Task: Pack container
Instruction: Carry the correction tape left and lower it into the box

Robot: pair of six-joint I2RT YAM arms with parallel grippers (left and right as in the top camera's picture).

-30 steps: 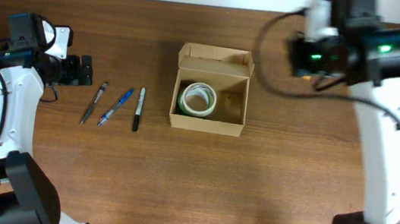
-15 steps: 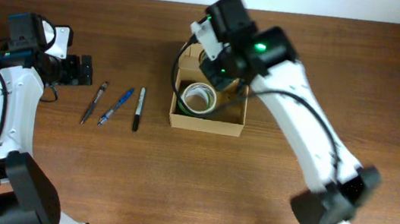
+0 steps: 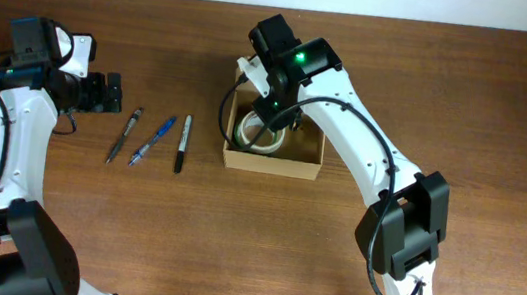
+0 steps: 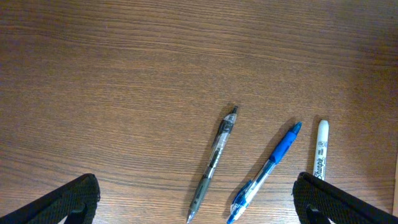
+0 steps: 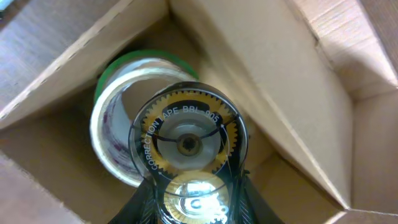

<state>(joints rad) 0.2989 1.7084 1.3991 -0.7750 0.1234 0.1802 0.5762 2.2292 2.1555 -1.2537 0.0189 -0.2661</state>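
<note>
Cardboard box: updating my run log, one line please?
right gripper: holds clear correction-tape dispenser over tan cardboard box | left gripper: open, empty

Left of centre in the overhead view, a clear pen (image 3: 124,135), a blue pen (image 3: 152,141) and a marker (image 3: 182,144) lie side by side, not touching, on the brown wooden desk (image 3: 83,226). Both pens lean rightward at the top.

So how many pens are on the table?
3, lying side by side beside the cardboard box: a clear pen farthest from it, a blue pen in the middle, a marker nearest. The right arm covers part of the box, so more might hide inside.
</note>
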